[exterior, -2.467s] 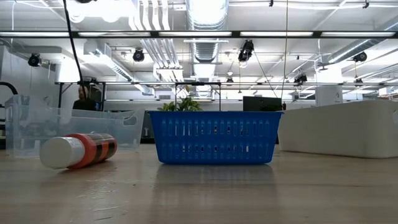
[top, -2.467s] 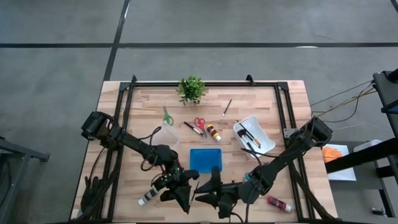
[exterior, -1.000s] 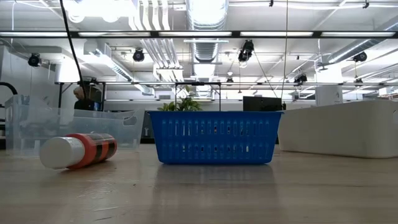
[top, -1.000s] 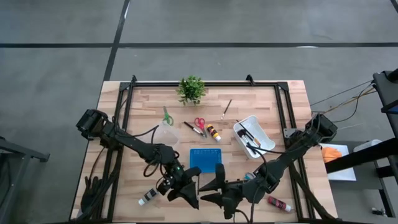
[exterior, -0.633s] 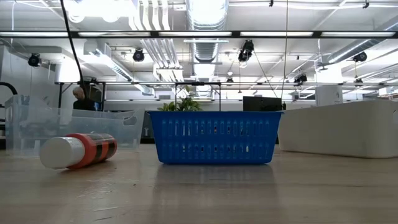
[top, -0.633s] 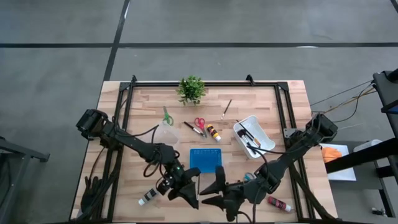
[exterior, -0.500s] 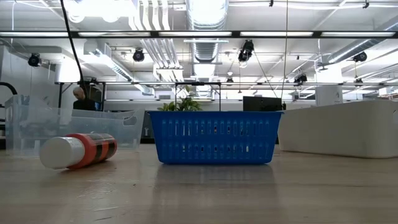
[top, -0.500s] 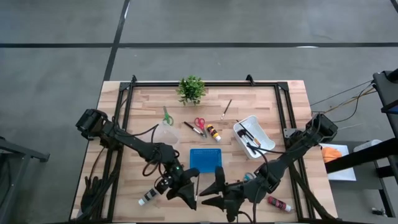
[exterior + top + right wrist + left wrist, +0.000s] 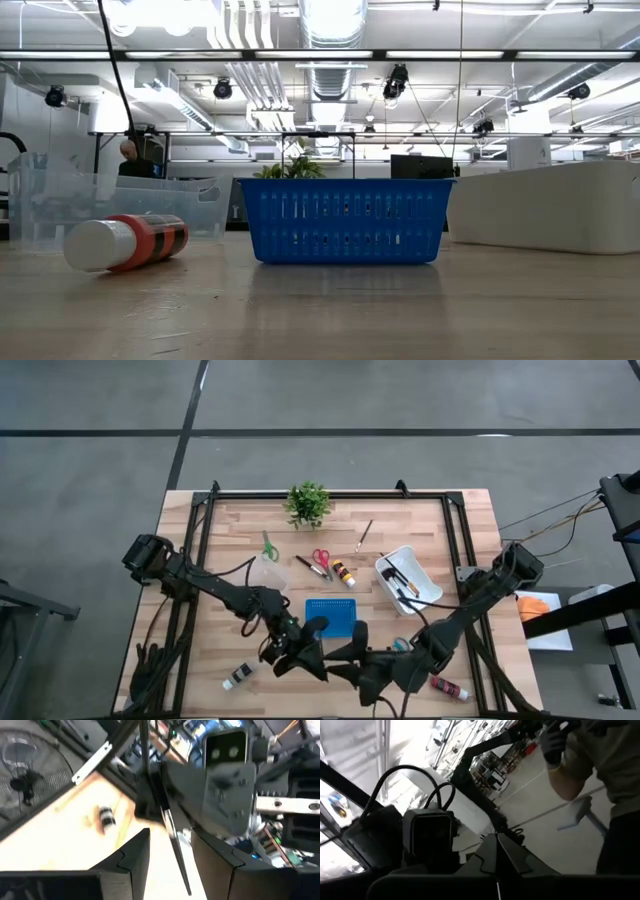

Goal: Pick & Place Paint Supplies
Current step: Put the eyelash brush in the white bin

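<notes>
the step in hand looks like a pass of a thin brush (image 9: 180, 865) from arm to arm, low in the centre of the high view, just below the blue basket (image 9: 330, 617). the left gripper (image 9: 305, 650) is closed tight on one end of it. the right gripper (image 9: 169, 834) faces it with its fingers partly apart, one on each side of the shaft and not visibly touching.

to do it well, i would centre the shaft between the right fingers, close on it squarely, and let the left release only once the hold is firm. a stick this thin could pivot or slip.

in the high view the brush is lost among the dark arms, so its tip and length are unclear. the low view shows neither gripper. a dark and white bottle (image 9: 237, 677) lies at lower left and a red bottle (image 9: 448, 686) at lower right, on the table (image 9: 470, 520).
</notes>
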